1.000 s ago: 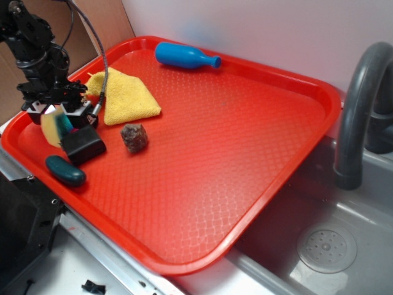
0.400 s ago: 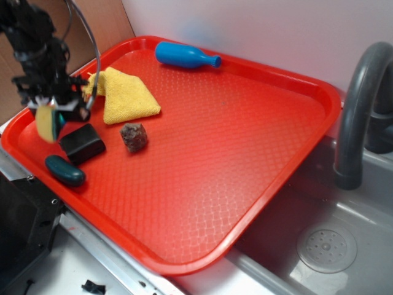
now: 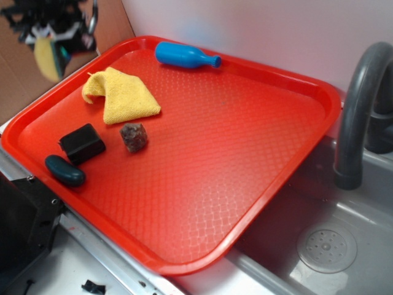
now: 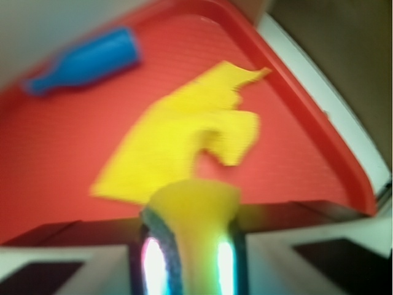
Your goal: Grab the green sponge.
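Note:
The green sponge, yellow foam with a dark green face, hangs blurred high above the red tray's far left corner, pinched in my gripper. In the wrist view the green sponge sits squeezed between my fingers, and my gripper is shut on it. Below it lies the folded yellow cloth.
On the red tray lie a yellow cloth, a black block, a dark green oval object, a brown lump and a blue bottle. A grey faucet and sink stand at the right.
My gripper has risen from beside the black block up and toward the back, carrying the sponge well above the tray.

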Controlling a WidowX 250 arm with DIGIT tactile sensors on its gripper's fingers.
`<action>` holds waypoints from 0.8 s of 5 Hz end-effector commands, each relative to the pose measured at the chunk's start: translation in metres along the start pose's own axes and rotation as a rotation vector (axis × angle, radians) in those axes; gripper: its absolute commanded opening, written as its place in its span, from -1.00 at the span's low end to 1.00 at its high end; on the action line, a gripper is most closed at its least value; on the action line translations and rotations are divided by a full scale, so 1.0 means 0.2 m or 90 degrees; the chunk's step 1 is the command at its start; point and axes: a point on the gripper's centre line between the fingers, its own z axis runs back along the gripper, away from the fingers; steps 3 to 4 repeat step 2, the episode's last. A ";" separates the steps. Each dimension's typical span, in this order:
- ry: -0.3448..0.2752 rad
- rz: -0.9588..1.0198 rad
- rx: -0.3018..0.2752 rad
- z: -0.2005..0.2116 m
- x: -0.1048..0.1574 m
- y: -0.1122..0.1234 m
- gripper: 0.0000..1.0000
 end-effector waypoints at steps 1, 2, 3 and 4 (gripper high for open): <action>-0.022 -0.090 -0.120 0.33 -0.07 -0.22 -1.00; -0.006 -0.125 -0.081 0.27 -0.02 -0.20 -1.00; -0.006 -0.125 -0.081 0.27 -0.02 -0.20 -1.00; -0.006 -0.125 -0.081 0.27 -0.02 -0.20 -1.00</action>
